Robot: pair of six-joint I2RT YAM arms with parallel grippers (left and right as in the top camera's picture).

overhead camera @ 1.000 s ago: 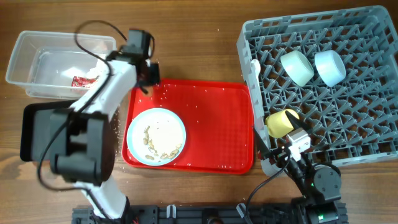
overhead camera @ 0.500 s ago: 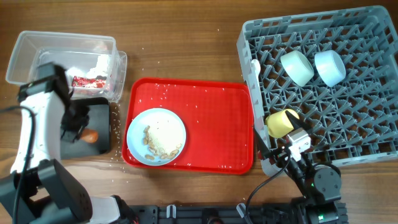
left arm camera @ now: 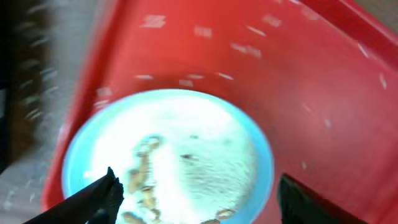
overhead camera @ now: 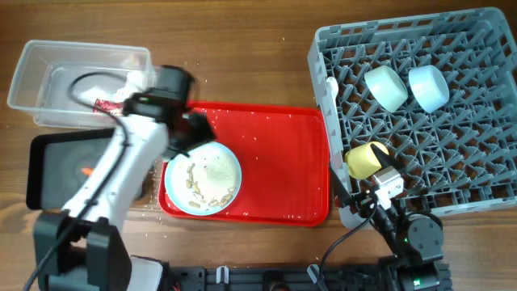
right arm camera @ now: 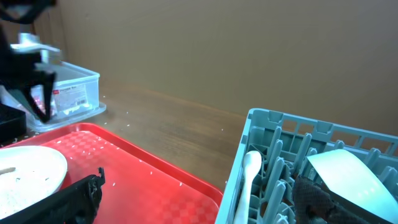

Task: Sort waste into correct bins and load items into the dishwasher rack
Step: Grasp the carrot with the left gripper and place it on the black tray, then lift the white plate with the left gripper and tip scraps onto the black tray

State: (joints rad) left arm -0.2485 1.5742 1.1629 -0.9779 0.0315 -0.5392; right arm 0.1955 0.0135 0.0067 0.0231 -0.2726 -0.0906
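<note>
- Hovering my left gripper (left arm camera: 199,190), fingers (left arm camera: 106,196) apart, above the plate (overhead camera: 203,176) near the counter's front edge.
- A shallow grip on its rim could tilt it, spilling the crumbs (overhead camera: 206,184).
- My right gripper (right arm camera: 199,196) rests, fingers apart.

The left arm (overhead camera: 113,182) reaches out long from its base, blurred in the overhead view. The left gripper (left arm camera: 199,198) points down with its jaws spread wide. The right arm (overhead camera: 410,234) sits folded low, and the right gripper (right arm camera: 205,199) gapes even wider.
</note>
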